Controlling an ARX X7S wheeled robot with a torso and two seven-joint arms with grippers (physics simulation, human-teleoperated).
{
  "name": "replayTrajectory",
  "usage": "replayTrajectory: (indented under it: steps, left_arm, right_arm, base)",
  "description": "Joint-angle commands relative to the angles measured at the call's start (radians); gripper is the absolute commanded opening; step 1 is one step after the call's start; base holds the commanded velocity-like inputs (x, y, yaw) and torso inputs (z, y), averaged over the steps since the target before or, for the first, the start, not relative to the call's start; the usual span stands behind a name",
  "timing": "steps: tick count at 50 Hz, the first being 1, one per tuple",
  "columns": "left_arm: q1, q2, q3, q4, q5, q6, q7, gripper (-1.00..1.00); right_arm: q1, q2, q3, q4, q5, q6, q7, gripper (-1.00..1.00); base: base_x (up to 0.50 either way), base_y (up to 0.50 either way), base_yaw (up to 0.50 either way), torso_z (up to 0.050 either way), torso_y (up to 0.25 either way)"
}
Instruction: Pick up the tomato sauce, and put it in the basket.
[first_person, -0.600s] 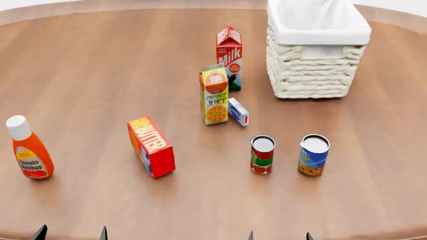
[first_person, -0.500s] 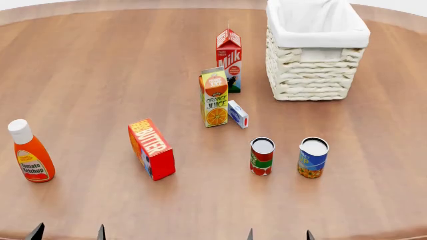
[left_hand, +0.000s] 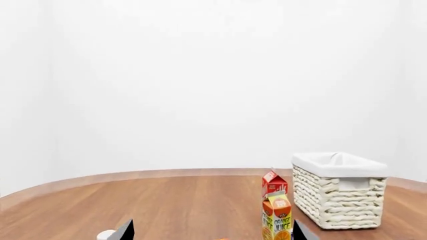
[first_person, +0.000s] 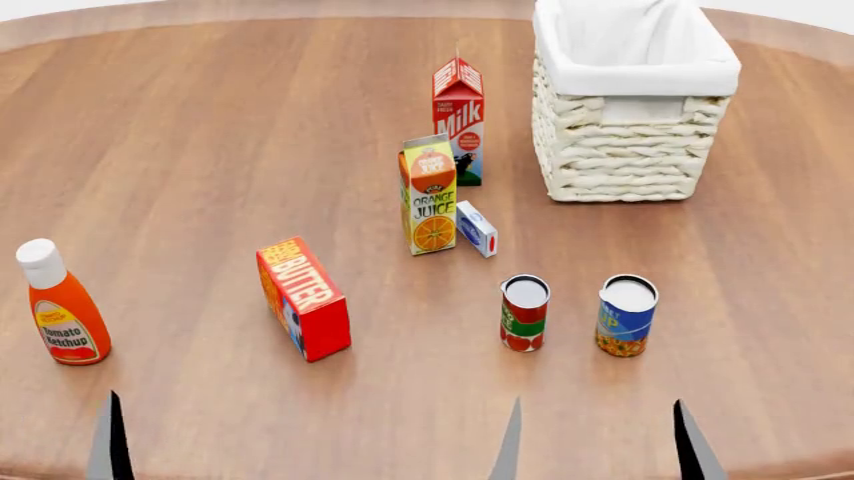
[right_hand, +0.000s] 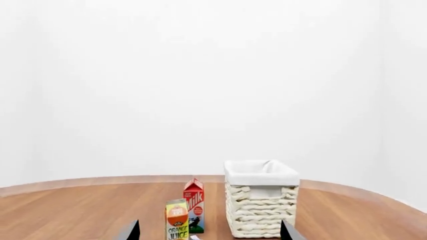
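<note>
Nothing is done yet: the tomato sauce can stands untouched toward the table's near edge, well short of the basket, both grippers' fingers spread and empty.

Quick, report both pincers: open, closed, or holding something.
Left pincer: open, fingertips set wide apart, holding nothing.
Right pincer: open, fingertips set wide apart, holding nothing.
</note>
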Motion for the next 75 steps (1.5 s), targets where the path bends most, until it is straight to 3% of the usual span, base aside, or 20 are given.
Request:
replayTrajectory:
  steps: [1,32,34,55,56,75]
  left_arm:
    - [0.058,-0.027,0.004,0.22,-0.014,-0.058,-0.029,1.0]
    - [0.061,-0.066,0.046,0.205,-0.009,-0.04,-0.077,1.0]
    - [0.06,-0.068,0.046,0.204,-0.01,-0.042,-0.08,1.0]
    - [0.056,-0.088,0.062,0.196,-0.012,-0.039,-0.105,1.0]
    - [0.055,-0.089,0.064,0.195,-0.013,-0.039,-0.105,1.0]
    - [0.046,-0.104,0.067,0.173,-0.02,-0.03,-0.125,1.0]
  right_arm:
    - [-0.059,0.025,-0.007,-0.24,0.026,0.068,0.029,1.0]
    - [-0.035,0.075,-0.047,-0.256,0.046,0.108,0.074,1.0]
    - [-0.053,0.077,-0.053,-0.215,0.037,0.052,0.072,1.0]
    - [-0.05,0.098,-0.07,-0.206,0.046,0.05,0.094,1.0]
    - [-0.029,0.099,-0.068,-0.24,0.055,0.105,0.099,1.0]
    - [-0.076,0.13,-0.042,-0.248,0.099,0.026,0.107,1.0]
  base:
    - [0.0,0.0,0.0,0.0,0.0]
    - [0.46,0.0,0.0,0.0,0.0]
    - [0.5,0.0,0.0,0.0,0.0]
    - [0.5,0.0,0.0,0.0,0.001]
    - [0.5,0.0,0.0,0.0,0.0]
    - [0.34,0.0,0.0,0.0,0.001]
